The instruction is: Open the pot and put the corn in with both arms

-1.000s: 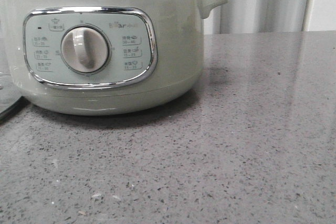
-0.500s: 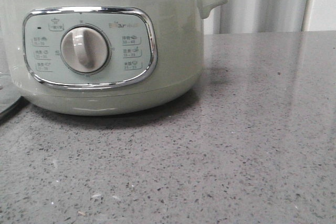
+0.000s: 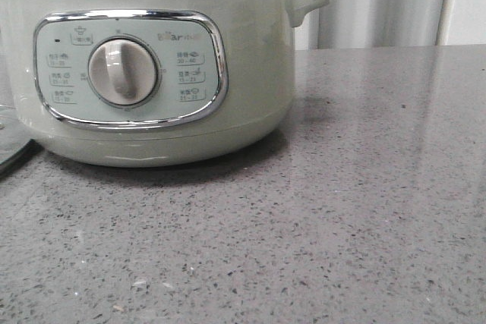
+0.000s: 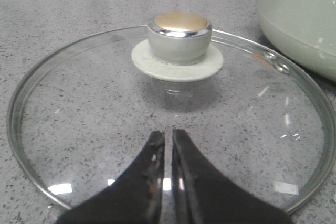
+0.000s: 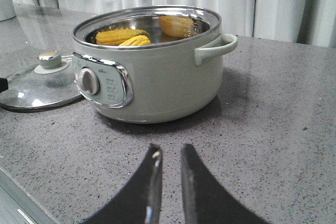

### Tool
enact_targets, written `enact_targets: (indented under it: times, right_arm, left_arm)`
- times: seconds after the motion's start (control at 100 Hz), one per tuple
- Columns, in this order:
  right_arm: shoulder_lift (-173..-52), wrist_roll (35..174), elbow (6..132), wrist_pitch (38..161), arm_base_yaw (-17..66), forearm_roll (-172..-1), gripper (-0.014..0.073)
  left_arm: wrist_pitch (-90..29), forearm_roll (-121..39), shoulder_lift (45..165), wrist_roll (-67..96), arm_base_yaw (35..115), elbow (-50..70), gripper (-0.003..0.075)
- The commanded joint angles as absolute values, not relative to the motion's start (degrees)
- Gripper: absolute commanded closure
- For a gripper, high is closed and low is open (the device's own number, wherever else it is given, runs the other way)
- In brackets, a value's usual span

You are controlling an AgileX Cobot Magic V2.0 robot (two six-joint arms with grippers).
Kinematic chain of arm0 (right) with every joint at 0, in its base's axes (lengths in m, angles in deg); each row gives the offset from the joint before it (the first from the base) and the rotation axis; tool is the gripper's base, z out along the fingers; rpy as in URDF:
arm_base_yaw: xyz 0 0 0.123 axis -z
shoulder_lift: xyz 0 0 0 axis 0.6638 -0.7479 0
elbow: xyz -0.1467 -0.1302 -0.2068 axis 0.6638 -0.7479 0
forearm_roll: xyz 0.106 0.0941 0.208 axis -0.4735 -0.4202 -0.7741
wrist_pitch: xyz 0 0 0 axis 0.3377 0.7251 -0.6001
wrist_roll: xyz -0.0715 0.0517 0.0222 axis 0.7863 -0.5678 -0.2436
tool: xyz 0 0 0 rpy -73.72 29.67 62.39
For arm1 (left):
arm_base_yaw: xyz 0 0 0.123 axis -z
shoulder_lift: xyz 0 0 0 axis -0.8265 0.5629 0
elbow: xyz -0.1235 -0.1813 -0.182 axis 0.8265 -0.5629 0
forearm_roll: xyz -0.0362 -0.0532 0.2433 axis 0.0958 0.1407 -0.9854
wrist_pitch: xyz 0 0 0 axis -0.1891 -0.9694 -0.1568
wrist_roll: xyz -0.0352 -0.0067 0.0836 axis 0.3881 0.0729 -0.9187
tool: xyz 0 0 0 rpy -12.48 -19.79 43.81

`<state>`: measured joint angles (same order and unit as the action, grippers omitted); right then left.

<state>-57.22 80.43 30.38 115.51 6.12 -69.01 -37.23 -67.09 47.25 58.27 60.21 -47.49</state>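
Note:
The pale green pot [image 3: 152,73] stands open on the grey counter, with no lid on its steel rim. In the right wrist view the pot [image 5: 152,77] holds yellow corn [image 5: 123,36], with another cob [image 5: 176,24] against the far wall. The glass lid [image 4: 79,119] with its gold-topped knob [image 4: 178,35] lies flat on the counter beside the pot [image 4: 299,19]. My left gripper [image 4: 168,135] hovers over the lid, shut and empty. My right gripper [image 5: 170,148] is shut and empty, over bare counter in front of the pot. Neither gripper shows in the front view.
The lid also shows left of the pot in the right wrist view [image 5: 37,90], and its edge shows in the front view [image 3: 9,149]. A white planter [image 5: 6,1] stands at the far back left. Curtains hang behind. The counter's front edge [image 5: 16,192] is near.
The lid's edge at the far left of the front view shifted slightly and settled back. The pot has not moved.

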Motion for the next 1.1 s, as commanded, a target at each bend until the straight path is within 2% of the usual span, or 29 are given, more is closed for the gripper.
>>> enact_targets:
  times: [0.0,0.69,0.83,1.09]
  right_arm:
    - [-58.0,80.5,31.7,111.1,6.0,-68.4,0.0589]
    - [-58.0,80.5,31.3,111.1,6.9,-68.4,0.0589]
    - [-58.0,80.5,30.0,110.5,12.8,-68.4,0.0589]
    - [-58.0,80.5,22.8,105.6,32.3,-69.4,0.0589]
  left_arm:
    - [-35.9,-66.7,45.2,58.2,60.0,-47.9,0.0741]
    - [-35.9,-66.7,45.2,58.2,60.0,-47.9,0.0741]
    - [-35.9,-66.7,45.2,58.2,60.0,-47.9,0.0741]
    - [-35.9,-66.7,45.2,58.2,60.0,-47.9,0.0741]
